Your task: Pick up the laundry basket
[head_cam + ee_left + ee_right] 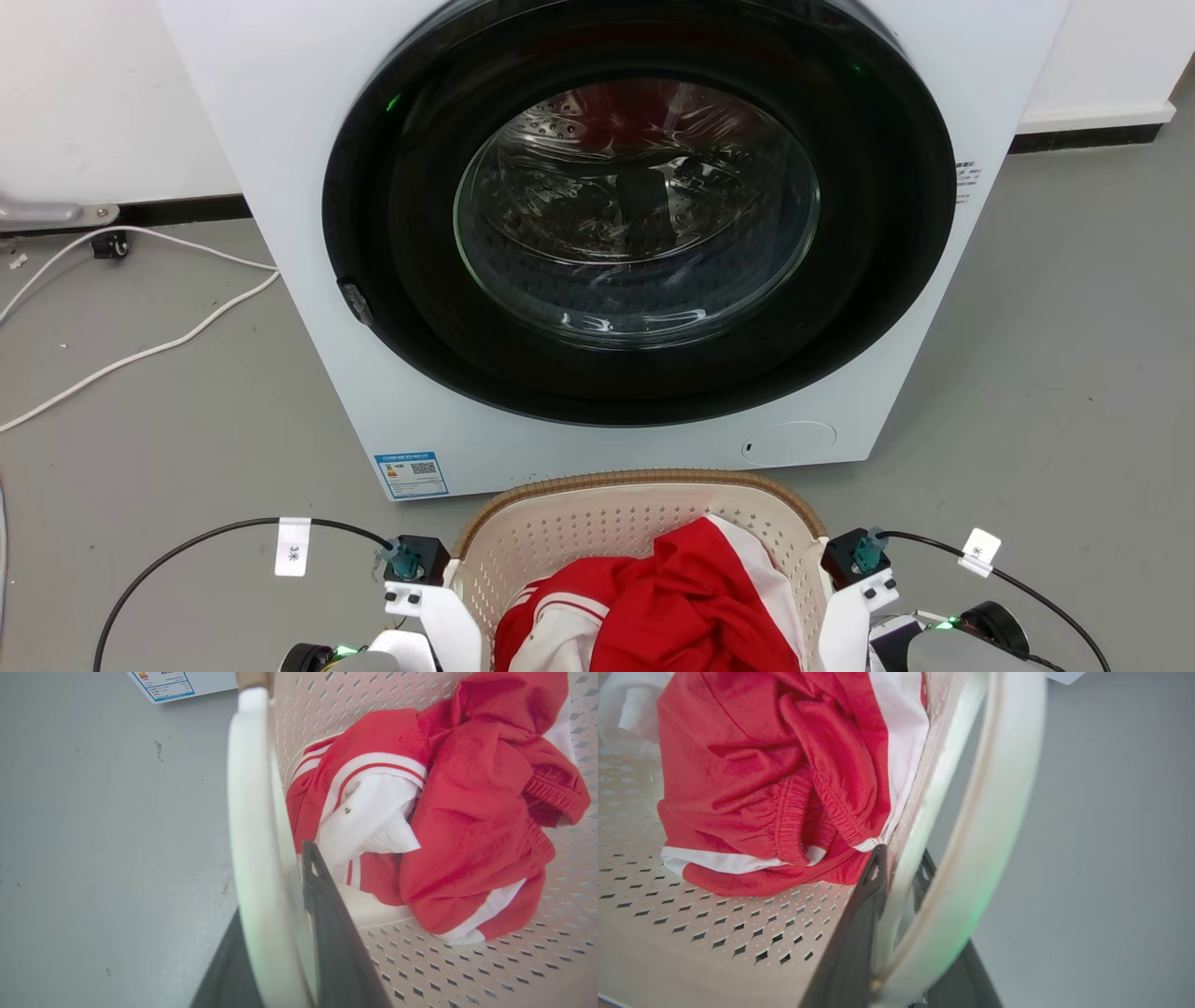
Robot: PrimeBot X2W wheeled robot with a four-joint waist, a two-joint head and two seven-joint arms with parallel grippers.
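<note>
Wrist views: left end effector [275, 882], right end effector [901, 858] clenched on white loop handles [252, 788] of cream perforated plastic laundry basket [579, 532]. Head view adds white washing machine [280, 140].

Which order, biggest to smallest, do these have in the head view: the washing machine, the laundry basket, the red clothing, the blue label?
1. washing machine
2. laundry basket, cut off by the bottom edge
3. red clothing, lying inside the basket
4. blue label

Left gripper [275, 891] jaws astride laundry basket [467, 970] handle [252, 812]; red-white clothes [467, 826] inside
</note>
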